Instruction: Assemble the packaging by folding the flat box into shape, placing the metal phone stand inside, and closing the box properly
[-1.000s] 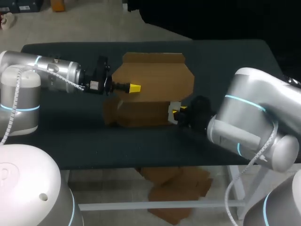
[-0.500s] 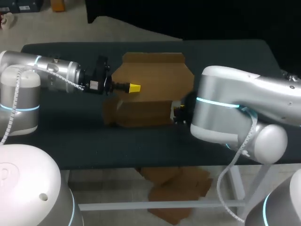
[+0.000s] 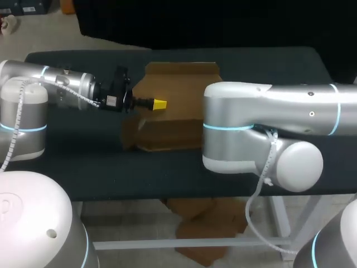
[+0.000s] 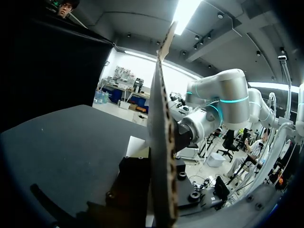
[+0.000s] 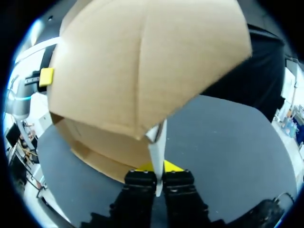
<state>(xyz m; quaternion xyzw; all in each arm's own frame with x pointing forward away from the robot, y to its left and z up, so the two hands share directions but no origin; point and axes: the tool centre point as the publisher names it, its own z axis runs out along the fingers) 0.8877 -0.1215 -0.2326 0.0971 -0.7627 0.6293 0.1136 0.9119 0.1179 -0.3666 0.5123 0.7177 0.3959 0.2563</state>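
Worktop dark. R arm lies across its right half. Box mid-worktop, partly behind that arm, half-folded, 1 big flap up. L end effector pinches the flap's edge. R end effector clamped tight on white tab below flap.

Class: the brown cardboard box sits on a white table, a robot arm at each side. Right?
Not quite: the table is dark, not white, as the head view shows. The brown cardboard box does sit on it, an arm at each side.
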